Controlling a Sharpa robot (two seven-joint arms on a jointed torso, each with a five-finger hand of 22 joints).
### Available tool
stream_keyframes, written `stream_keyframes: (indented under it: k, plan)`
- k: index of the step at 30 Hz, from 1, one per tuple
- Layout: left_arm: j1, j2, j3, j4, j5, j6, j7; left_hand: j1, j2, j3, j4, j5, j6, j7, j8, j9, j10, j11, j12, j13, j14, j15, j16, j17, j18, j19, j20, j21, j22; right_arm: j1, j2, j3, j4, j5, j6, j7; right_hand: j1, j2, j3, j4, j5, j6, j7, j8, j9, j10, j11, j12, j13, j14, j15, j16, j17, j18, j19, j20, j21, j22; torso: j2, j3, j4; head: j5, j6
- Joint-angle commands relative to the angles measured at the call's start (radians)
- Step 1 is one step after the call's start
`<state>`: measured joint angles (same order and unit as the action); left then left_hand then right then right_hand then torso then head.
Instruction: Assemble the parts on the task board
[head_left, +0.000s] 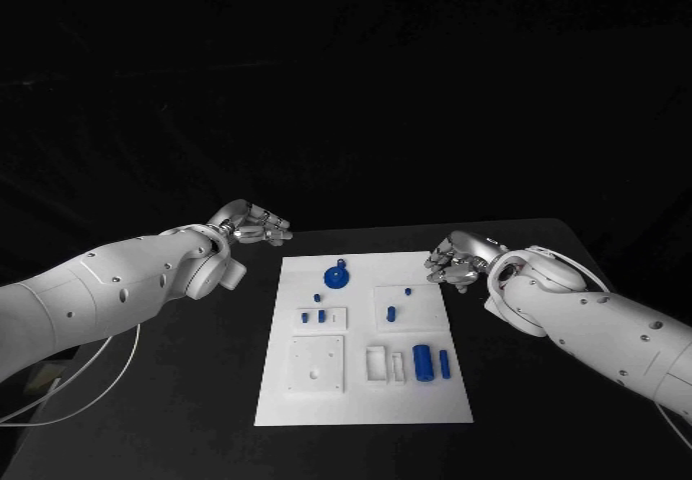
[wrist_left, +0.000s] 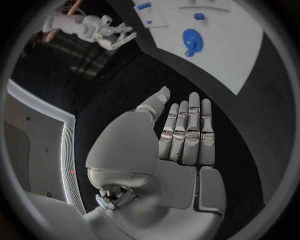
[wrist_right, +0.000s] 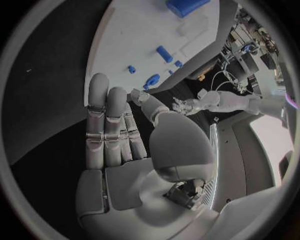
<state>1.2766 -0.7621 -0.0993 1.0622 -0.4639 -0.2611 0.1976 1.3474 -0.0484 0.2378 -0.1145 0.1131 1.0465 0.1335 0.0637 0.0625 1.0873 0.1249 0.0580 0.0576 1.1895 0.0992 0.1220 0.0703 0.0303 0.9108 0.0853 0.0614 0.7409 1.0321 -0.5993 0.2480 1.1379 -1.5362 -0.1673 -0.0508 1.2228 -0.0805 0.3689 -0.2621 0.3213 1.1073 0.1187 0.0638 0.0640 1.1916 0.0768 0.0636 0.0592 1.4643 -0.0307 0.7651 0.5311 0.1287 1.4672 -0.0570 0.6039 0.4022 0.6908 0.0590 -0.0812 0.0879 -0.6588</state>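
Head view: one task board (head_left: 364, 400), one blue gear (head_left: 336, 277), two empty hands (head_left: 257, 223) (head_left: 459, 261), right fingers curled, apart.

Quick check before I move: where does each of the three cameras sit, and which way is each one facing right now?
Head view: on the robot's head, looking down at the task board; left hand and right hand flank its far end.
Left wrist view: behind the left hand, fingers extended toward the board's blue gear.
Right wrist view: behind the right hand, facing across the board.
Shared: each wrist view shows the opposite hand and the gear.
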Motion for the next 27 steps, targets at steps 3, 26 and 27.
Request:
stream_keyframes:
  k: [3, 26, 27]
  plan:
    - [0.018, -0.030, 0.002, 0.093, 0.277, 0.001, 0.082, 0.017, 0.024, -0.058, -0.001, -0.002, -0.006, -0.001, -0.001, -0.001, -0.009, 0.004, 0.002, 0.000, 0.004, 0.008, -0.058, 0.003, 0.017, 0.047, 0.010, 0.003, -0.222, 0.000, 0.026, -0.023, -0.005, -0.157, 0.012, -0.084, 0.005, -0.021, -0.003, 0.018, -0.006, -0.014, 0.000, -0.001, -0.001, -0.013, 0.000, -0.005, -0.001, -0.006, 0.008, 0.023, 0.001, 0.017, -0.007, 0.011, 0.016, 0.027, 0.000, 0.0007, 0.0001, -0.001, 0.004]
    - [0.027, -0.043, 0.002, 0.191, 0.345, 0.000, 0.096, 0.023, 0.045, -0.110, -0.015, -0.002, -0.003, 0.010, -0.001, 0.000, -0.031, 0.019, 0.002, 0.000, -0.001, 0.013, -0.058, 0.004, 0.021, 0.116, 0.011, 0.013, -0.508, -0.001, 0.117, -0.099, -0.044, -0.226, -0.014, -0.134, 0.023, -0.048, 0.056, 0.037, -0.031, -0.020, 0.005, -0.002, -0.001, -0.020, 0.004, -0.006, -0.001, -0.016, 0.011, 0.063, -0.020, 0.018, -0.013, 0.015, 0.017, 0.096, 0.001, -0.0003, -0.0022, 0.001, 0.003]
    - [0.027, -0.043, 0.002, 0.191, 0.345, 0.000, 0.096, 0.024, 0.046, -0.111, -0.015, -0.002, -0.003, 0.010, -0.001, 0.000, -0.032, 0.020, 0.002, 0.000, 0.000, 0.013, -0.058, 0.004, 0.021, 0.119, 0.011, 0.014, -0.524, -0.001, 0.119, -0.102, -0.045, -0.228, -0.016, -0.135, 0.023, -0.048, 0.057, 0.037, -0.032, -0.020, 0.005, -0.002, -0.001, -0.020, 0.004, -0.006, -0.001, -0.016, 0.011, 0.064, -0.020, 0.018, -0.013, 0.015, 0.017, 0.097, 0.001, -0.0003, -0.0020, 0.001, 0.003]
